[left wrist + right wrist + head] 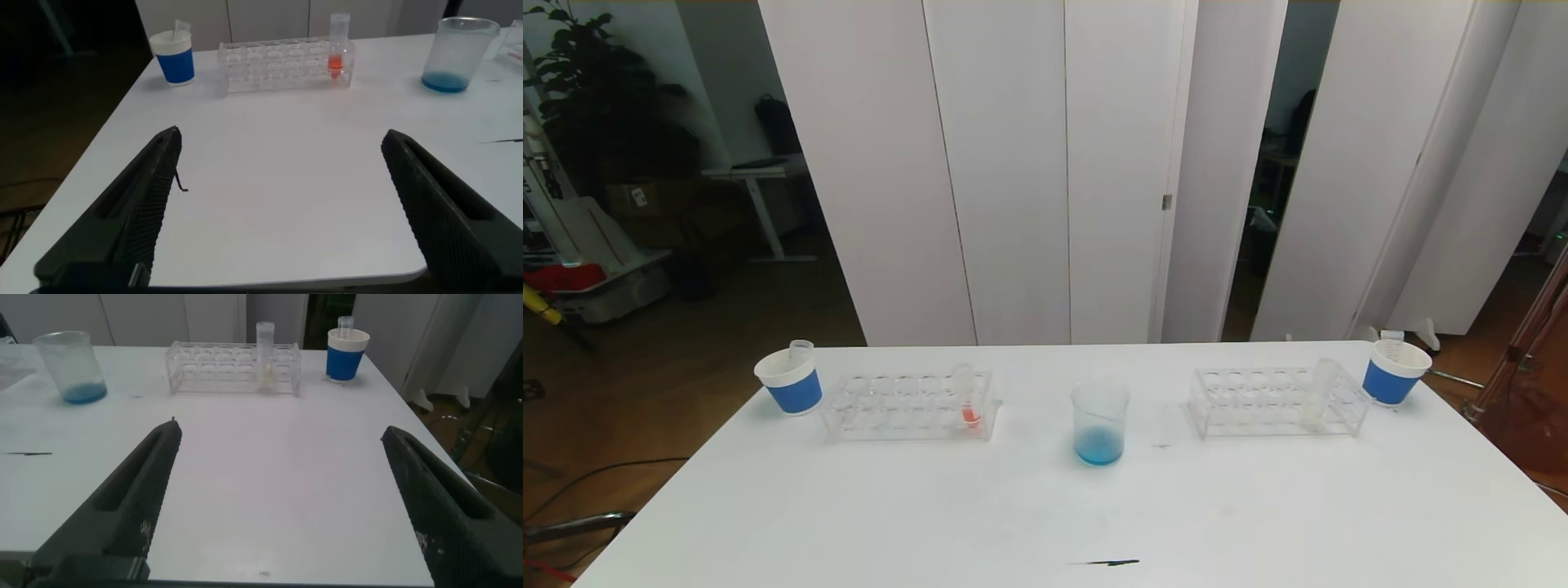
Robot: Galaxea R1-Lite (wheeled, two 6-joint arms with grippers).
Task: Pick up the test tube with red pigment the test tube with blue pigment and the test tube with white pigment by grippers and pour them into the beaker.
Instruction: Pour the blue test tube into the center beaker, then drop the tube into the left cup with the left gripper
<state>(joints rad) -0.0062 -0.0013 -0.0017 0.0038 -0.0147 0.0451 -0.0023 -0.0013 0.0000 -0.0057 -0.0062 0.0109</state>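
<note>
The beaker (pixel 1099 425) stands upright at the centre of the tabletop (pixel 1045 514), between the two racks, within reach of either arm. A shallow layer of blue liquid lies at its bottom, which suggests the blue pour is already done. No tube with blue pigment in it can be made out.

At 9 o'clock from the beaker, the left rack (pixel 909 406) holds the test tube with red pigment (pixel 968 396) upright in its end slot, the slot nearest the beaker. At 3 o'clock, the right rack (pixel 1278 400) holds the test tube with white pigment (pixel 1316 396), leaning slightly in a slot toward the far end. The racks keep the tubes standing with their tops exposed for a grasp.

Beyond each rack stands a blue-and-white paper cup, the left cup (pixel 790 380) and the right cup (pixel 1393 371), each with an apparently empty tube in it.

The left gripper (pixel 282 204) hangs near the tabletop's front edge, aimed at the red tube; jaws wide, holding nothing. The right gripper (pixel 282 498) faces the white tube likewise; jaws wide, touching nothing.
</note>
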